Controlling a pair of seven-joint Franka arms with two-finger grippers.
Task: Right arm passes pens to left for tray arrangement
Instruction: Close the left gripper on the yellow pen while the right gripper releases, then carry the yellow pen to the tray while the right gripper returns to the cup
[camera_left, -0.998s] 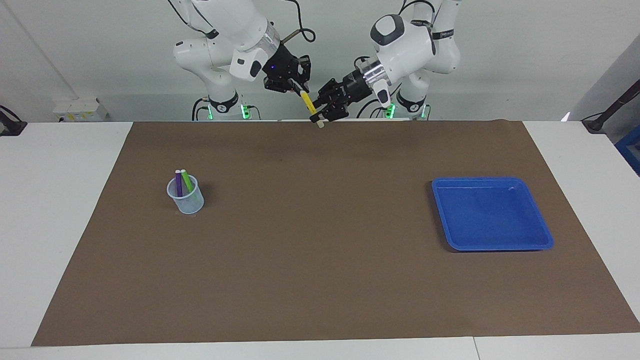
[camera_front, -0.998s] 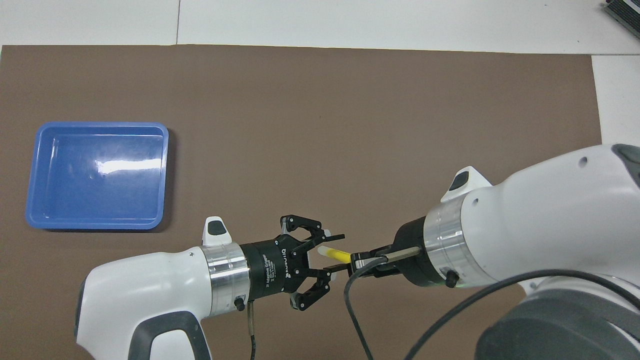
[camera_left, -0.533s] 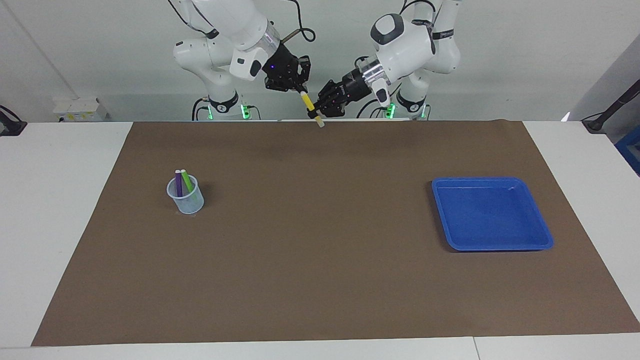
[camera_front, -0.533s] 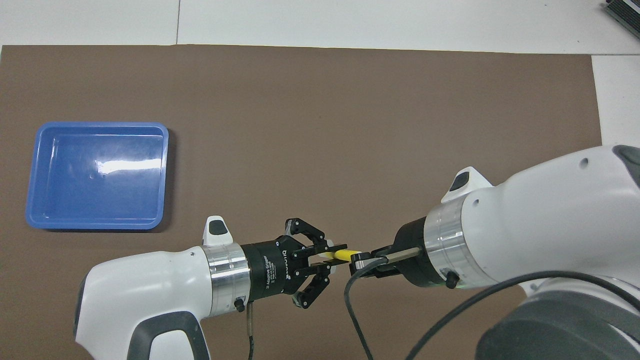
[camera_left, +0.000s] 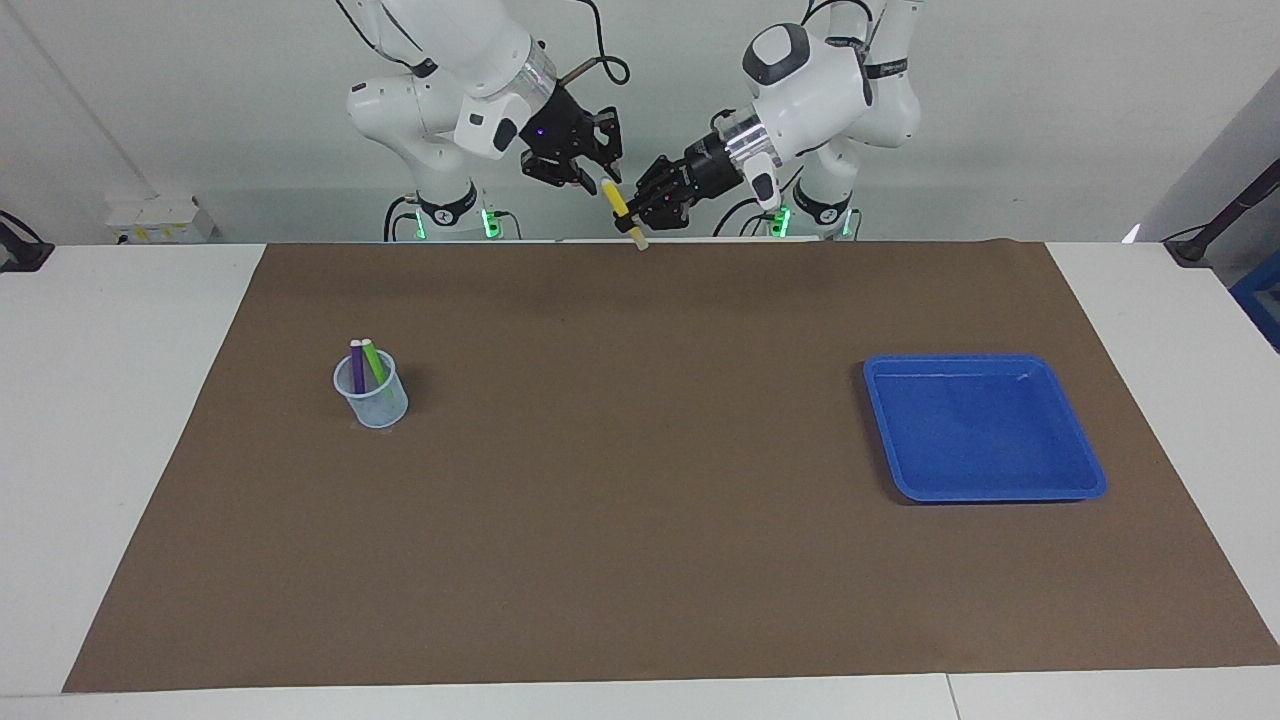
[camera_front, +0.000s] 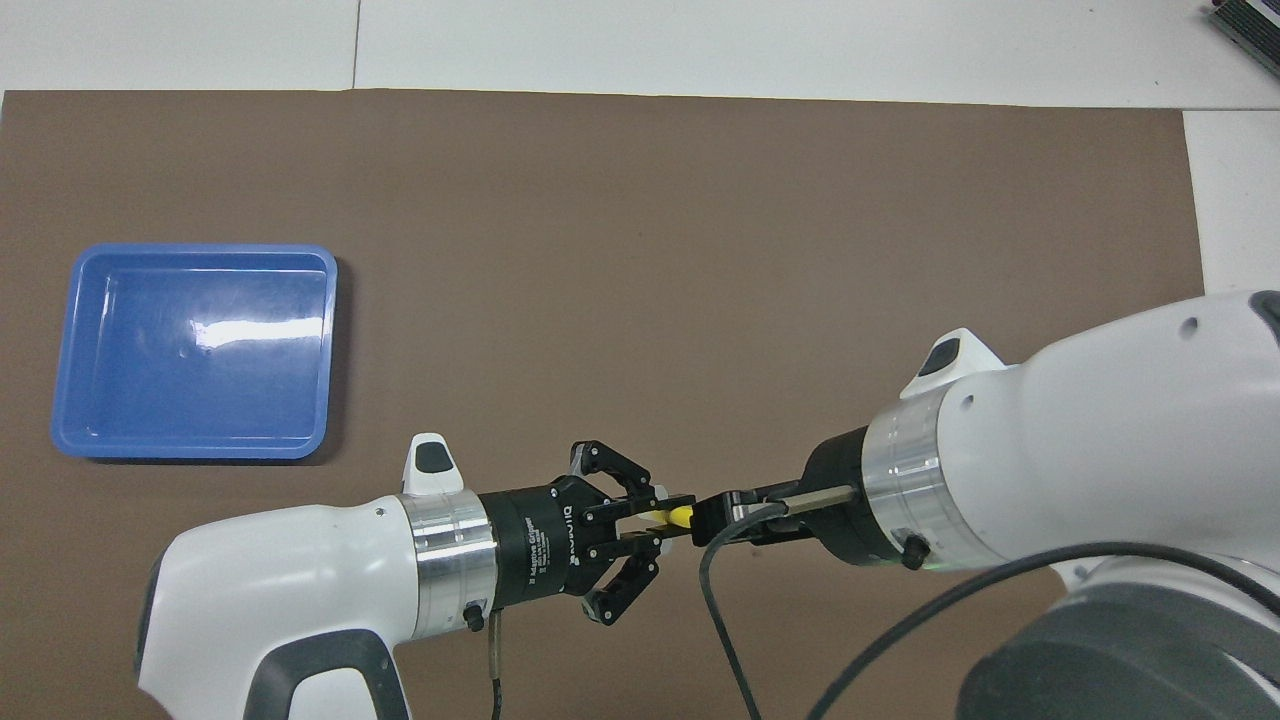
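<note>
One yellow pen (camera_left: 620, 207) hangs mid-handoff above the brown mat's (camera_left: 640, 450) robot-side edge. Our left gripper (camera_left: 650, 205) is clamped on it; the right gripper (camera_left: 598, 172) is opening to let go. Risk: an off-centre pinch lets the pen pivot and drop before reaching the blue tray (camera_left: 1090, 478).

This is looking like a robot lab, because two white robot arms (camera_left: 470, 60) are standing at a big white bench (camera_left: 120, 400) with a brown mat (camera_left: 640, 480) lying on it, by a plain wall.
</note>
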